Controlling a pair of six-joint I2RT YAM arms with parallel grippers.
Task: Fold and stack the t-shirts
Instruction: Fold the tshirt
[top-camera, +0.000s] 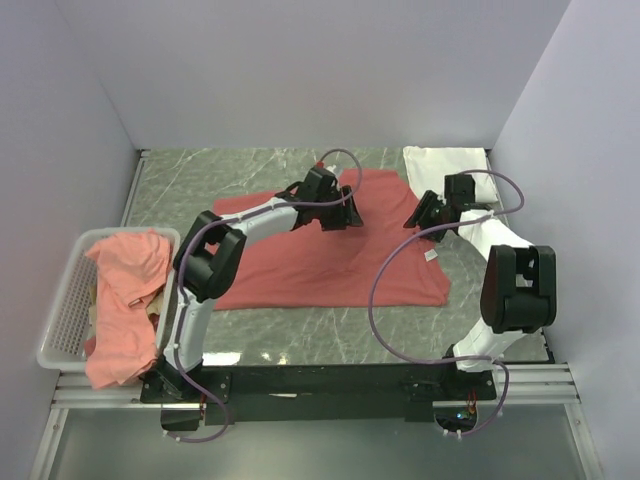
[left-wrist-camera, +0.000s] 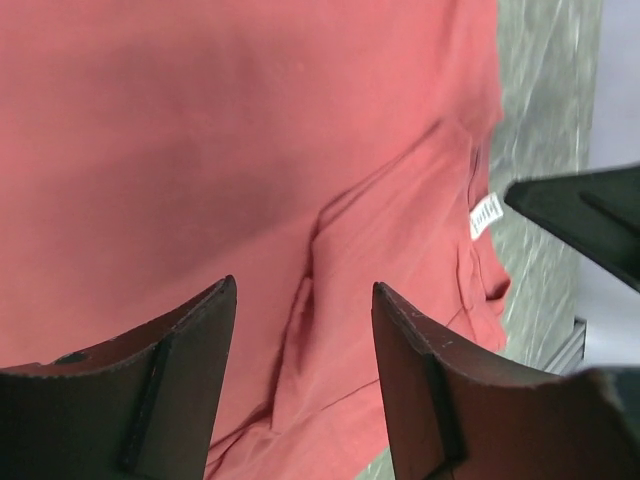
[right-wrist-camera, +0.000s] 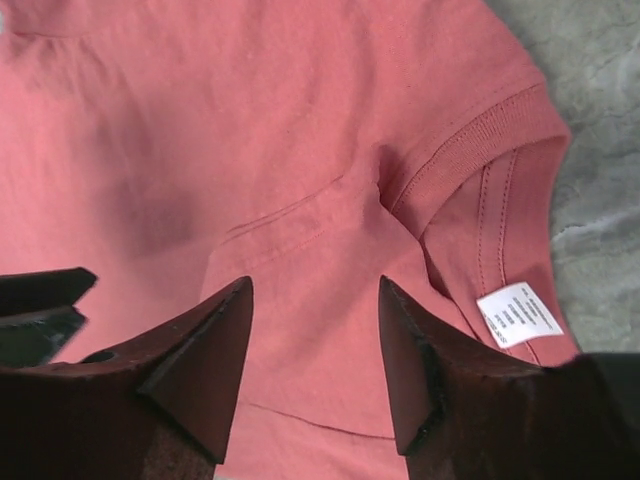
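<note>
Nearest to us, on the left, a white basket (top-camera: 62, 325) holds a big heap of salmon shirts (top-camera: 125, 300). They are crumpled, not folded, and one hangs over the basket's near edge. We cannot count them, but we think most of the work is waiting in there. In the middle of the desk (top-camera: 200, 180) one red shirt (top-camera: 320, 265) lies spread out, mostly flat with a few creases. Its neck points to the right, and its little white neck label (right-wrist-camera: 518, 315) shows there. Both tools hang just above this shirt. The left tool (left-wrist-camera: 303, 290) is over the far middle part of it, with its fingers wide apart and nothing between them. The right tool (right-wrist-camera: 315, 285) is over the shoulder near the neck, and its fingers are apart too, holding nothing. We think folding of this shirt has only just started, or is about to. Farthest away, in the far right corner, a white shirt (top-camera: 445, 162) lies flat and neat. It looks folded, so it may be the start of the stack. We see nothing on top of it.
</note>
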